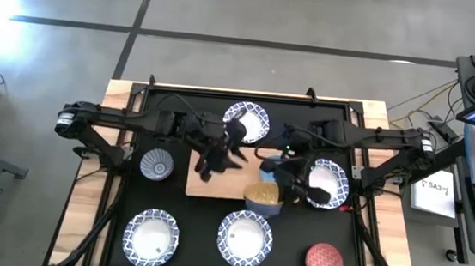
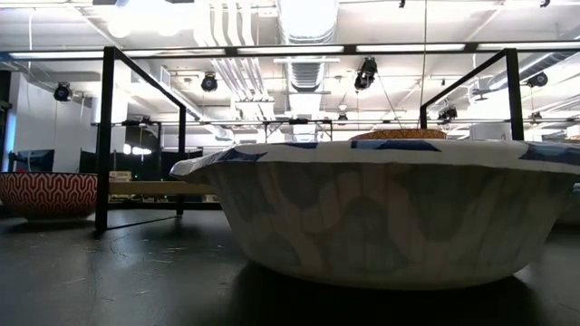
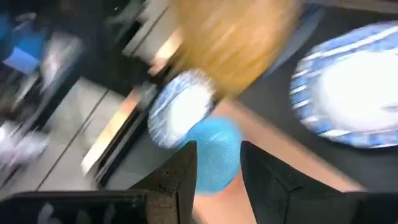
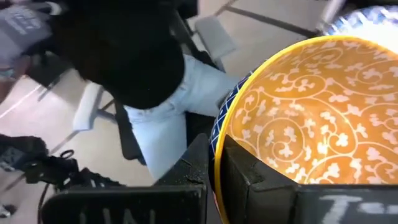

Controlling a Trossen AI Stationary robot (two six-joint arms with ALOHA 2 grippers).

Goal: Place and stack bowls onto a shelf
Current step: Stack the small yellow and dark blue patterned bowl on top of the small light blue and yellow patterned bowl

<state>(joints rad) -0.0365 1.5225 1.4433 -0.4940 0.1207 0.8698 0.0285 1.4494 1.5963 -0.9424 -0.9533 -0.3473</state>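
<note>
The orange bowl point(image 1: 262, 195) with white scrollwork inside hangs at the near right corner of the wooden shelf point(image 1: 216, 183), and my right gripper point(image 1: 286, 189) is shut on it. A small blue bowl point(image 1: 273, 164) sits just beyond it on the board. My left gripper point(image 1: 212, 161) hovers open over the shelf's left part; in its blurred wrist view the blue bowl point(image 3: 214, 155) shows between the fingers, farther off. In the low view only the orange bowl's top point(image 2: 399, 134) shows above a wide bowl; neither gripper shows there. My right gripper pinches the orange bowl's rim point(image 4: 221, 121), one finger point(image 4: 255, 177) inside the bowl and one finger point(image 4: 198, 163) outside against its dark blue wall. It comes at the rim from the table's right side. Whether the bowl's foot rests on the shelf, I cannot tell.
Wide blue-and-white bowls lie at the far middle point(image 1: 247, 121), right point(image 1: 330, 182), near left point(image 1: 151, 237) and near middle point(image 1: 244, 237). A small patterned bowl point(image 1: 157, 165) stands left of the shelf, the red bowl point(image 1: 324, 261) near right. A seated person point(image 4: 155, 93) is by the table.
</note>
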